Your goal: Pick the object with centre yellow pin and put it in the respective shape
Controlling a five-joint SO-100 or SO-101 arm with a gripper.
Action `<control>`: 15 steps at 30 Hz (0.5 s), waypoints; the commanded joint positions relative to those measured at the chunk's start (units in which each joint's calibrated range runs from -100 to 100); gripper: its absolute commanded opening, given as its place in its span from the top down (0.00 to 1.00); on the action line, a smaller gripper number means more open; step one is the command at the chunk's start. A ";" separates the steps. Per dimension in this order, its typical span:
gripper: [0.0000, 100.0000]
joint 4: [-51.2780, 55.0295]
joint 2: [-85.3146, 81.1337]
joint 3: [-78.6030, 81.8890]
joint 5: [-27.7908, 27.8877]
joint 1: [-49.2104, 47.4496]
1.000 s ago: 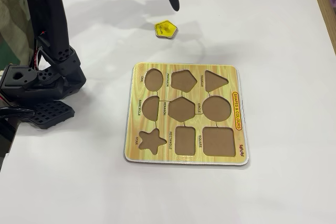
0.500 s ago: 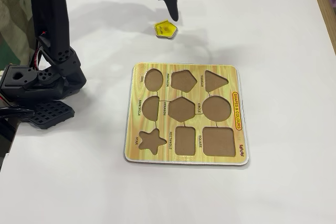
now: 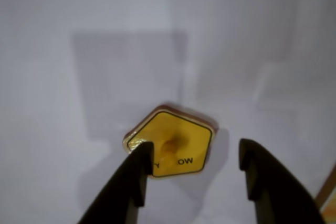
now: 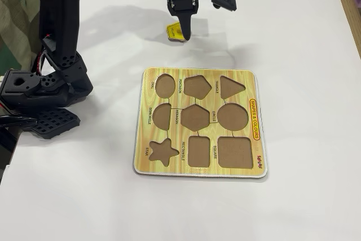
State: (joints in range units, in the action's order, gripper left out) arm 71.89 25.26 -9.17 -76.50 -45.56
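While the black two-finger jaws stand spread apart with nothing between them gripped, the gripper [image 3: 195,153] hangs low over the small flat yellow pentagon puzzle piece with a dark edge and a yellow knob at its middle [image 3: 170,145]. Wrist view: left finger [image 3: 137,174] overlaps the piece's left corner and part of its printed label, only "OW" readable; right finger stands clear of the piece, to its right. Whether the left finger touches the piece or sits just above it, cannot tell. Piece lies flat on the white tabletop [image 3: 79,35], casting a soft shadow.

Fixed view: gripper [image 4: 185,31] points down at the far side of the scene, one dark finger covering only the right part of the piece [image 4: 174,32], most of the yellow showing to its left. Piece is on bare tabletop [image 4: 304,38], well apart from the yellow wood-grain puzzle board with brown cutouts [image 4: 242,80], which lies nearer the camera and slightly right. Five-sided brown pentagon cutout [image 4: 197,87] sits in the board's far row, between the oval cutout [image 4: 164,85] at left and the triangle cutout [image 4: 231,87] at right; it is empty. Hexagon cutout [image 4: 195,117] just nearer, mid-row. Black arm base [image 4: 42,86] stands at the left edge.
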 commanded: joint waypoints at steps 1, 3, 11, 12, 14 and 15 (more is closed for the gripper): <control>0.81 -0.68 -0.66 -1.89 0.08 0.15; 0.81 -0.68 -0.74 -1.98 0.08 -0.24; 0.81 -0.68 -0.74 -1.98 0.08 -1.32; 0.81 -0.68 -0.74 -1.98 0.08 -1.42; 0.81 -0.68 -0.74 -1.98 0.08 -1.81; 0.81 -0.59 -0.66 -1.89 0.08 -1.90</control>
State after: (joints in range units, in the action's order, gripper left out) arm 71.89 25.17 -9.17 -76.50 -46.87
